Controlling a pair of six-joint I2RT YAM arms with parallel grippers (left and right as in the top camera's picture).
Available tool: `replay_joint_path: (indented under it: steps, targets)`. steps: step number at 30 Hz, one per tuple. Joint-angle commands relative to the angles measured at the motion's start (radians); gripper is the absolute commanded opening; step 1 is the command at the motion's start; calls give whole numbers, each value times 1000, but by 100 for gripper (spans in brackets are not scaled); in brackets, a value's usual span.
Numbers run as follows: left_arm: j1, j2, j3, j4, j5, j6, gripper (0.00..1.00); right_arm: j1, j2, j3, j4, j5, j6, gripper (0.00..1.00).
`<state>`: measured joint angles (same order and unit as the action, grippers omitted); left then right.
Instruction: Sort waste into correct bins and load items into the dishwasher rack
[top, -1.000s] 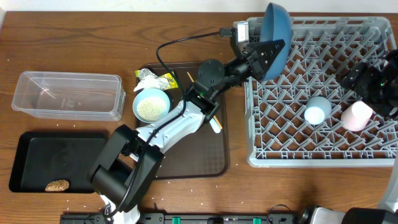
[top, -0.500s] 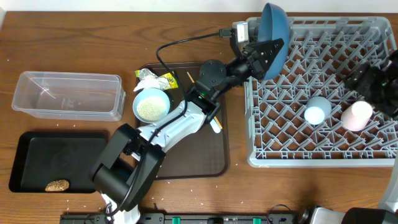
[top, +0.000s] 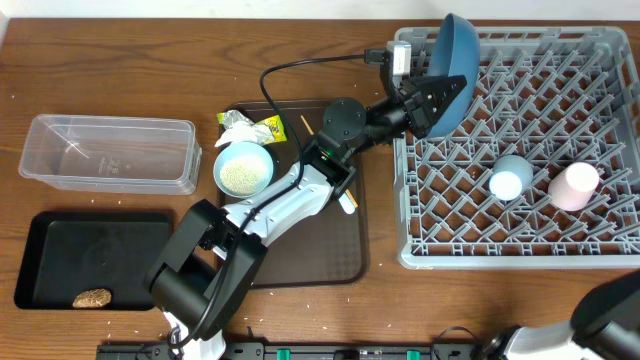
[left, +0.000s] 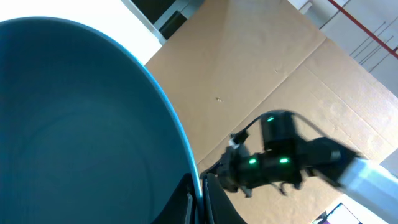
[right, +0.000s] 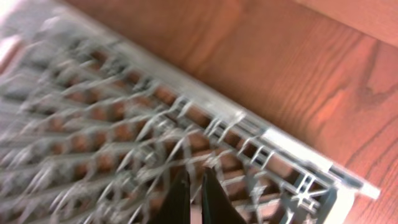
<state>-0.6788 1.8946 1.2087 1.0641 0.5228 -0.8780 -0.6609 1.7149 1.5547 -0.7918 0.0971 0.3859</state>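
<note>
gripping the bowl (top: 458, 40) by its rim above the rack (top: 500, 258) corner, the left gripper (top: 445, 93) may let it slip off the pegs; the right gripper (right: 194, 200) looks closed, empty.

Counted on the table: one grey rack (top: 500, 260), one dark-blue bowl (top: 458, 48), two cups, light blue cup (top: 511, 177) and pink cup (top: 574, 186), one bowl (top: 219, 165), one clear tub (top: 110, 152), one black tray (top: 90, 250), one brown lump (top: 92, 297), one wrapper (top: 264, 127), one napkin (top: 236, 121), one brown serving tray (top: 320, 255).
</note>
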Motion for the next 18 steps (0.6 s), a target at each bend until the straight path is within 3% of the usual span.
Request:
replay_joint_path:
  steps: [1, 9, 18]
  targets:
    - [0, 3, 41, 15, 20, 49, 6, -53, 82, 1, 46, -17, -39, 1]
    - [0, 3, 41, 15, 36, 75, 6, -117, 234, 1, 200, -105, -126, 1]
    - [0, 3, 41, 15, 35, 101, 6, -144, 328, 1, 259, -197, -221, 1]
